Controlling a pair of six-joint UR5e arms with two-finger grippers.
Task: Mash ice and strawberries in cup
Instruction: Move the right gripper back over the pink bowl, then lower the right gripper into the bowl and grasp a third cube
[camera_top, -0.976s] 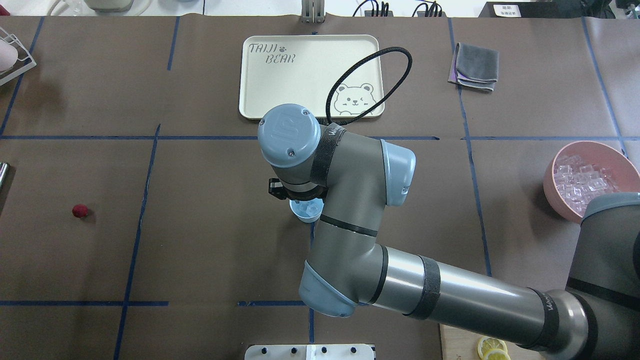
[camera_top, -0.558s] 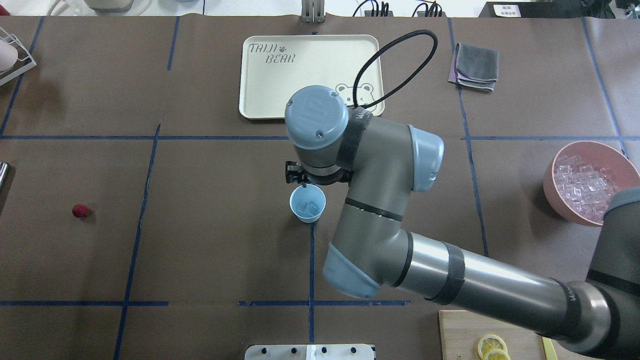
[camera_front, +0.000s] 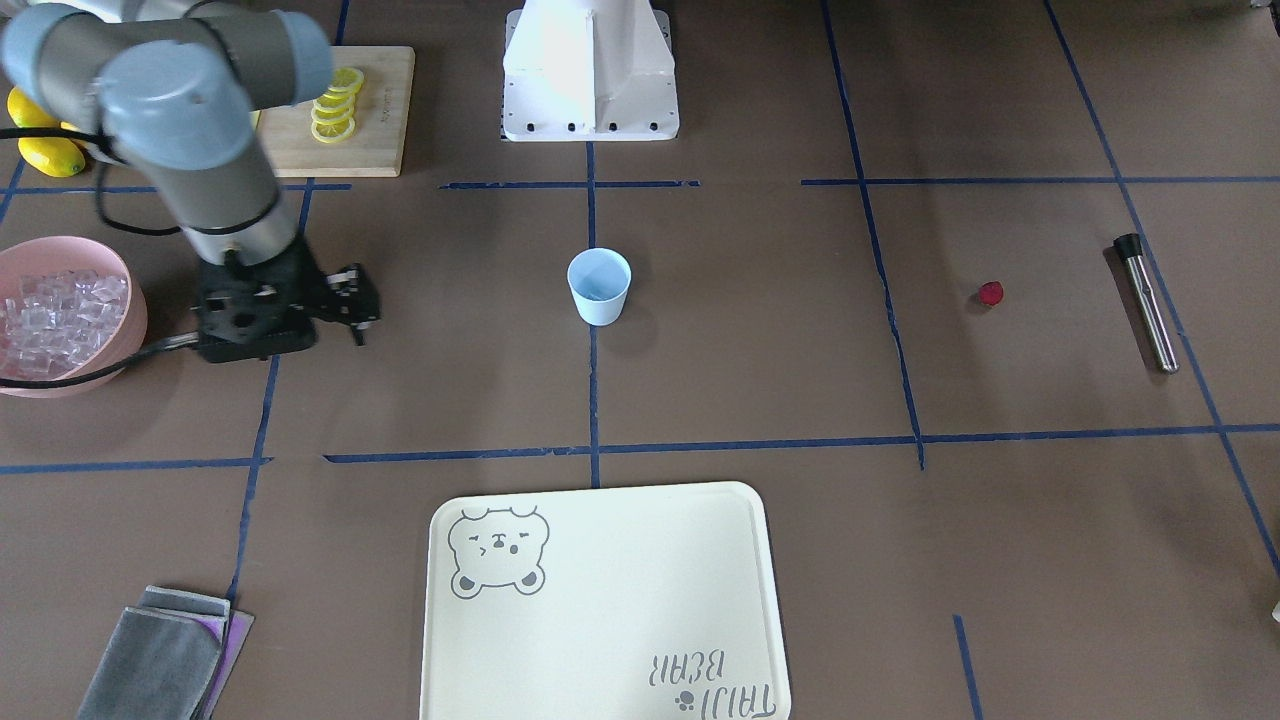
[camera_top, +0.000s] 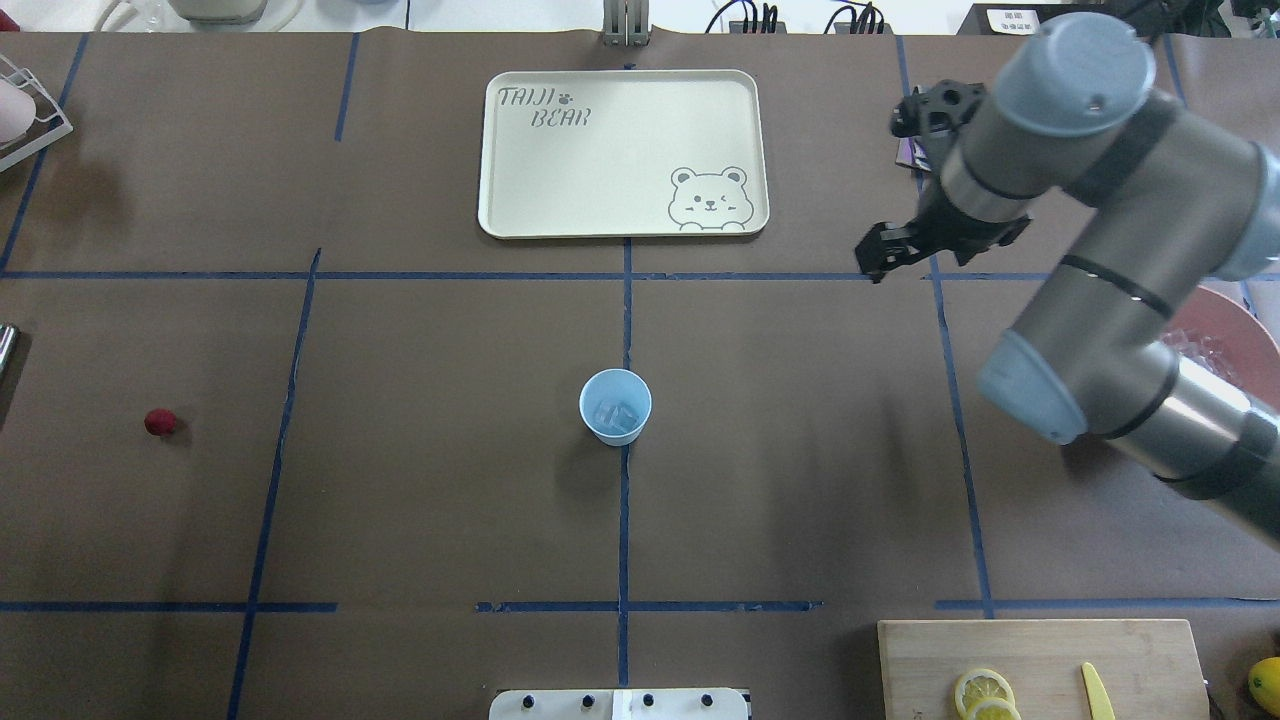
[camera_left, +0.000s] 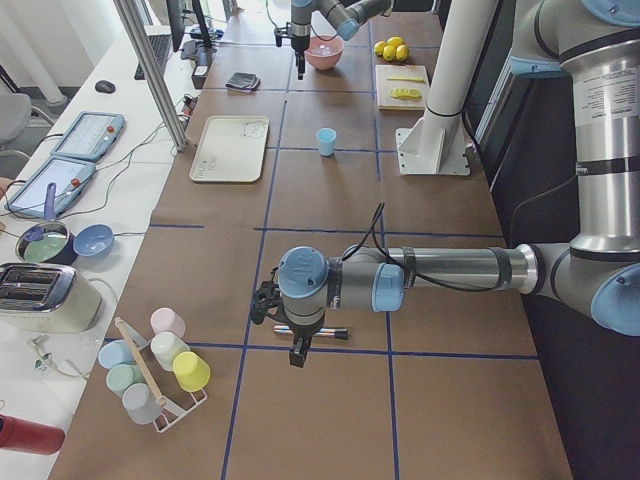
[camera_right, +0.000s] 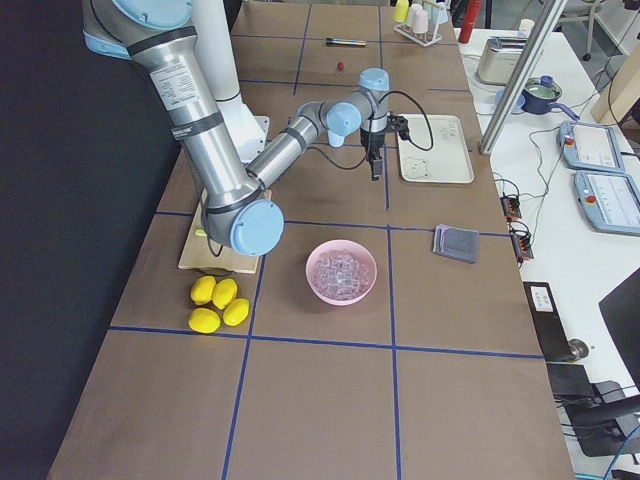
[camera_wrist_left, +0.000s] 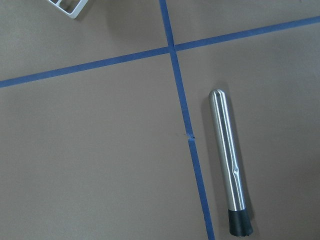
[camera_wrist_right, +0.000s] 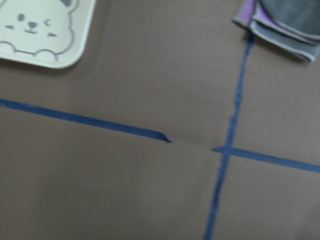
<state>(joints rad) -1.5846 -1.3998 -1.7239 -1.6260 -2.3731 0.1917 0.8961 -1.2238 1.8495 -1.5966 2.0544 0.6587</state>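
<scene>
The pale blue cup (camera_top: 615, 406) stands upright at the table's middle, also in the front view (camera_front: 599, 285). Clear ice cubes (camera_top: 617, 412) lie inside it. The dark red strawberry (camera_top: 159, 421) lies alone on the mat far to the left, well apart from the cup. My right gripper (camera_top: 872, 262) hangs over the mat to the right of the tray, far from the cup; its fingers look apart and empty. My left gripper (camera_left: 296, 355) shows only in the left side view, above a steel muddler (camera_wrist_left: 230, 170); it is open.
A cream bear tray (camera_top: 620, 150) lies behind the cup. A pink bowl (camera_front: 120, 270) of ice cubes (camera_front: 55, 310) stands at the right, a grey cloth (camera_front: 165, 650) beyond it. A cutting board (camera_top: 1040, 660) with lemon slices is at the near right.
My right arm has swung away from above the cup toward the back right. The cup with its ice now stands uncovered. The strawberry has not moved.
</scene>
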